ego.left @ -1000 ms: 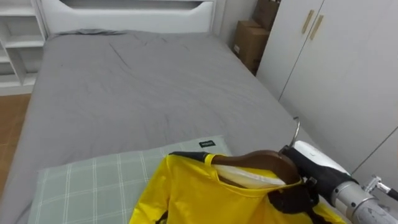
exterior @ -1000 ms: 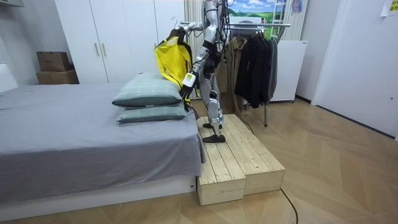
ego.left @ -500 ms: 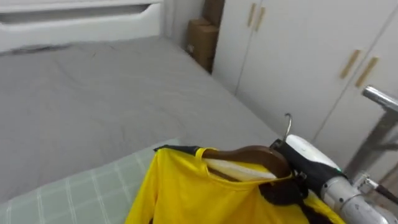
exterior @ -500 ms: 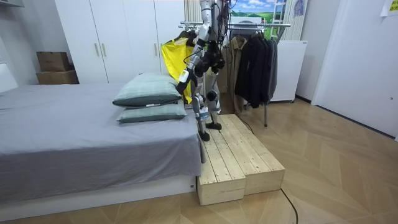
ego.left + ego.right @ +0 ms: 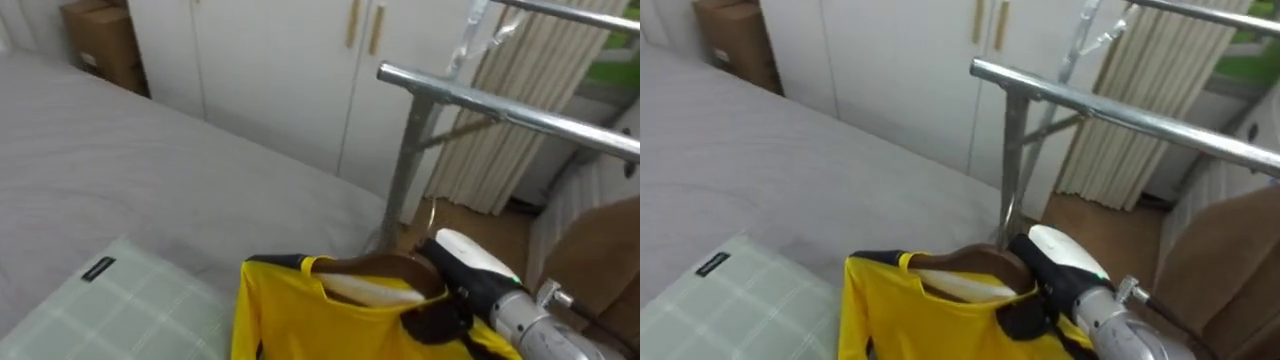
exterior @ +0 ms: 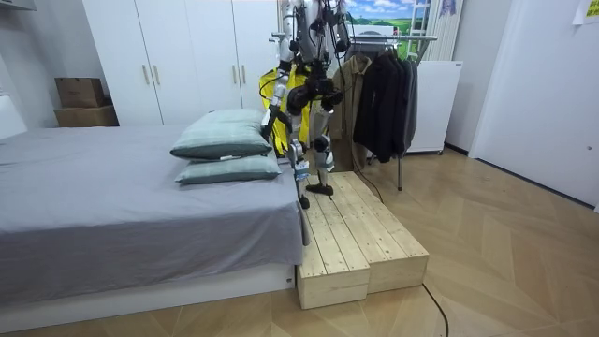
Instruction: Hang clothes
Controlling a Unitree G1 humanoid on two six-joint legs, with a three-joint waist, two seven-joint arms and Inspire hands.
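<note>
- Your right hand [image 5: 458, 302], low beneath the clothes rail [image 5: 520, 115], is curled tight round the neck of the wooden hanger [image 5: 378, 267]. The yellow shirt [image 5: 320, 320] rides on that hanger, below the rail and not yet hung.
- Your left hand [image 6: 271, 129] hangs idle on the side away from the rail.
- The hanger's wire hook [image 5: 431, 214] stands under the rail's near end, close to its upright post [image 5: 402, 175]. Lift here and the hook may strike the post or the end of the rail and twist in your grip.
- The shirt sits loosely on the hanger. A knock against the rail could probably slide it off onto the pillow [image 5: 110, 300] below.
- A brown garment [image 5: 592, 250] already hangs further along the rail. Reach too far and the shirt may bunch against it.
- You stand on a wooden platform [image 6: 360, 234] before the rail. A long reach from its edge could upset your balance.
</note>
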